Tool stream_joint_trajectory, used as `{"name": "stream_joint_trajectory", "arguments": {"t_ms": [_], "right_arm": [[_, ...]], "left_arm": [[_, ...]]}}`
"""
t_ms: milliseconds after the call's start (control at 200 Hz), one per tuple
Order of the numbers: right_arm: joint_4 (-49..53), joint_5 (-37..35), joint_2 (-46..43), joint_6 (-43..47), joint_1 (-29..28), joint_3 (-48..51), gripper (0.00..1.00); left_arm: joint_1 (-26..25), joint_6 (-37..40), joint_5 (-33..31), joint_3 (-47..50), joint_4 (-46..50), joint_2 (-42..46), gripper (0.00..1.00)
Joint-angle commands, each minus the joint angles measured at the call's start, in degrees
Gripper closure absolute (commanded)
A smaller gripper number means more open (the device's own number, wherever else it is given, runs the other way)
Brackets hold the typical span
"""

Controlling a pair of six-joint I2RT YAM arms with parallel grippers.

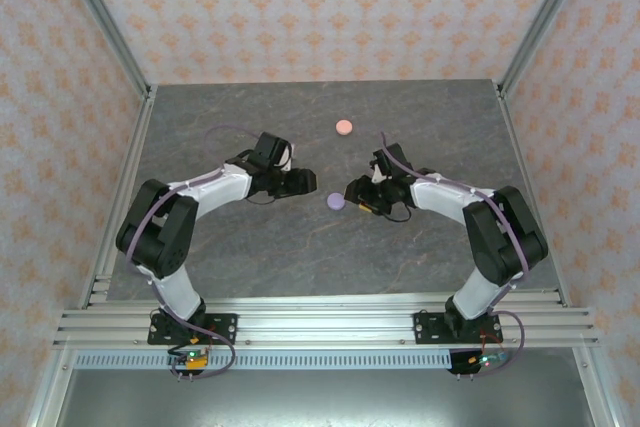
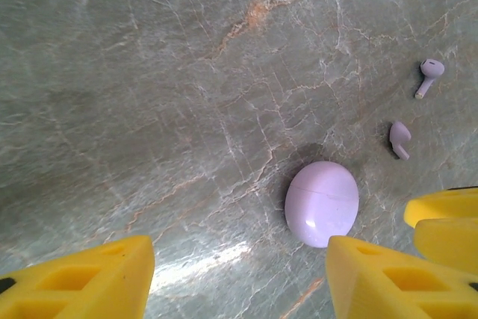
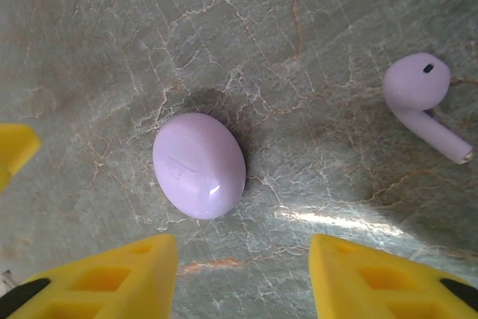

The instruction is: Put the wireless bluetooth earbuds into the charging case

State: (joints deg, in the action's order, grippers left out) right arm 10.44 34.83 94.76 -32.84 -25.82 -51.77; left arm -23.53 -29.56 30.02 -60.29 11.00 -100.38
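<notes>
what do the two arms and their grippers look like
The left arm and right arm match: bulky black joints, white-wrapped links and a thin lilac cable looping along each. The left gripper and right gripper have chunky yellow plastic fingers with rectangular recesses. Black bases sit on a silver rail.
</notes>
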Motion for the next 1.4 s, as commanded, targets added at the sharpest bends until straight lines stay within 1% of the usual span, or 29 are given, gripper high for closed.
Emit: {"name": "stream_joint_trajectory", "arguments": {"t_ms": [0, 110, 175, 486, 756, 771, 806, 1396], "right_arm": [[-6.95, 1.6, -0.87, -5.51, 0.25, 0.31, 0.54], [-8.32, 1.34, 0.21, -6.79, 0.34, 0.7, 0.63], [-9.02, 0.99, 0.91, -7.37, 0.33, 0.66, 0.66], [-10.43, 2.01, 3.92, -8.4, 0.3, 0.44, 0.73], [-10.09, 3.19, 5.28, -7.59, 0.32, 0.69, 0.75], [-10.11, 3.18, 5.28, -7.5, 0.31, 0.78, 0.75], [-10.12, 3.05, 5.4, -7.49, 0.33, 1.01, 0.75], [-10.45, 3.67, 7.19, -7.18, 0.2, 2.02, 0.78]], "left_arm": [[-0.48, -2.43, 3.5, -1.66, -4.01, -1.82, 0.39], [-1.22, -2.78, 4.08, -2.05, -5.47, -3.39, 0.39], [-1.58, -2.84, 4.7, -2.48, -5.93, -4.3, 0.4], [-3.44, -3.27, 6.1, -4.56, -6.1, -7.88, 0.43], [-4.03, -4.4, 6.94, -4.79, -6.43, -8.69, 0.45], [-4.1, -4.45, 6.86, -4.75, -6.42, -10.09, 0.46], [-4.09, -4.54, 6.89, -4.79, -6.43, -10.4, 0.46], [-4.86, -4.96, 10.31, -4.12, -7.91, -11.1, 0.46]]}}
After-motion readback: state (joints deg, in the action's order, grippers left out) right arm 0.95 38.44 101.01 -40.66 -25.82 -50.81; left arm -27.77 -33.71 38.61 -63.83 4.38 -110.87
